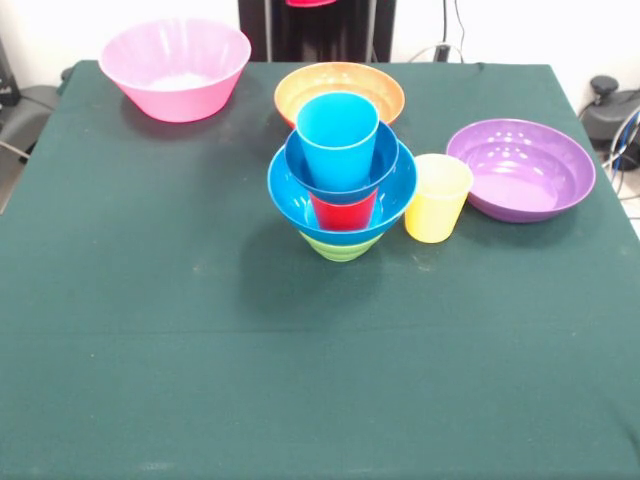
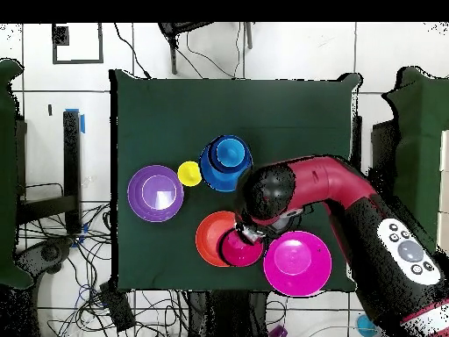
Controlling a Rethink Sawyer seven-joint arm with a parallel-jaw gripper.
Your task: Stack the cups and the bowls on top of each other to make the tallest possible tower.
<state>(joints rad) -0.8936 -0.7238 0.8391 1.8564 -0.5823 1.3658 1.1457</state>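
The tower (image 1: pixel 341 180) stands mid-table: green bowl (image 1: pixel 340 246) at the bottom, then large blue bowl (image 1: pixel 288 195), red cup (image 1: pixel 343 211), small blue bowl (image 1: pixel 385 168) and sky-blue cup (image 1: pixel 337 135) on top. It also shows in the overhead view (image 2: pixel 225 162). The yellow cup (image 1: pixel 438 197) stands just right of it. My gripper (image 2: pixel 248 233) is shut on the small red bowl (image 2: pixel 241 249) and holds it high over the orange bowl (image 2: pixel 209 237). In the front view only a red sliver of that bowl (image 1: pixel 312 3) shows at the top edge.
The orange bowl (image 1: pixel 340 88) sits behind the tower. The large pink bowl (image 1: pixel 175 68) sits at the far left corner and the purple bowl (image 1: pixel 520 168) at the right. The robot's pedestal (image 1: pixel 320 30) stands at the far edge. My arm (image 2: pixel 351 206) reaches in beside the pink bowl (image 2: pixel 298 263).
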